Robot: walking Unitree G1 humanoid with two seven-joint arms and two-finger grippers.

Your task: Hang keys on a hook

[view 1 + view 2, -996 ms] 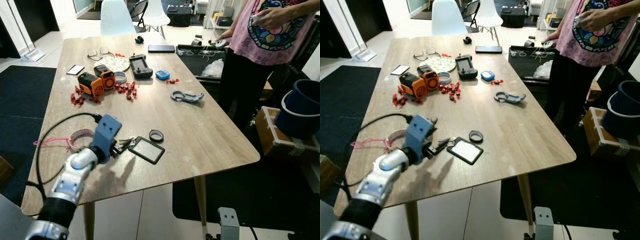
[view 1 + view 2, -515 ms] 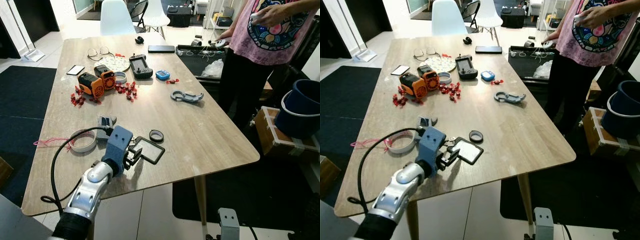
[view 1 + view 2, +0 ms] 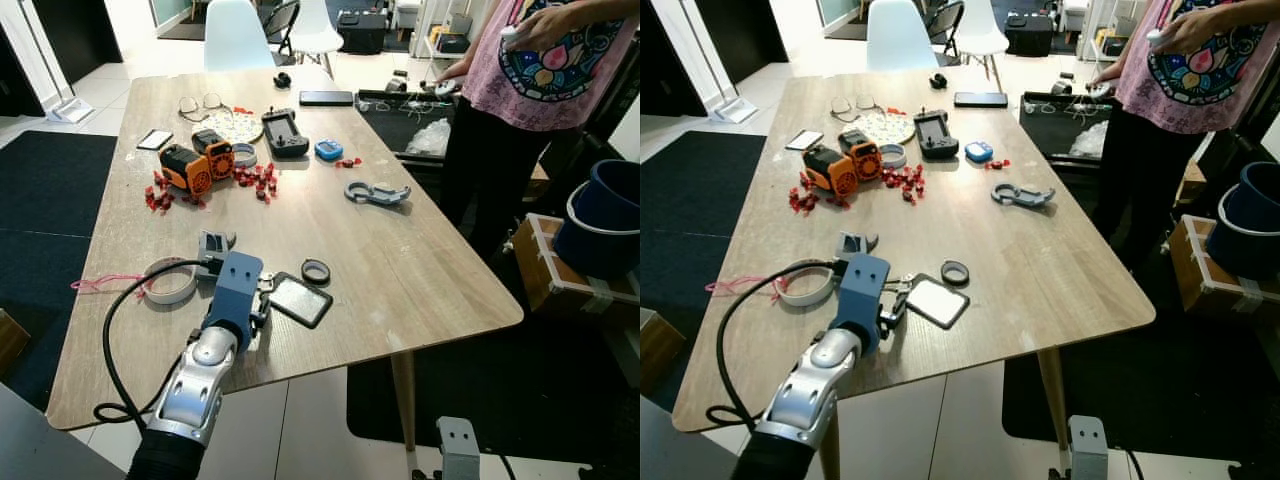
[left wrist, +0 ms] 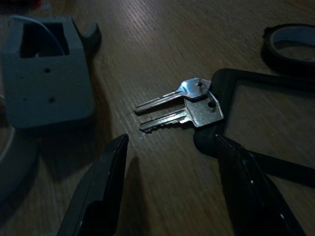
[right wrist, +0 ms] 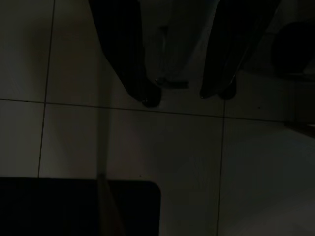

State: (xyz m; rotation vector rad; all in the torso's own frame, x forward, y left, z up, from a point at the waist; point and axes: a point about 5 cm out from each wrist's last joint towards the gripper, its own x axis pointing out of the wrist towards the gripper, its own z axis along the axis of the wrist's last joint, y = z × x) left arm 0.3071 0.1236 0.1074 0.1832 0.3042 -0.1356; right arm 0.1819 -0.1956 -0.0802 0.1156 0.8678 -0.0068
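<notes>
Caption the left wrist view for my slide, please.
Open left gripper poised over two keys lying on the table.

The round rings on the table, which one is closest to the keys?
The small black ring, just beyond the black card holder that the keys rest against. The white tape roll lies farther left; the grey one sits far up the table.

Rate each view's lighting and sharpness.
Left and right eye views: bright, even, sharp, with the left gripper throwing a soft shadow on the table. Left wrist view: dim but readable, glare on the keys. Right wrist view: very dark; right gripper over floor tiles.
</notes>
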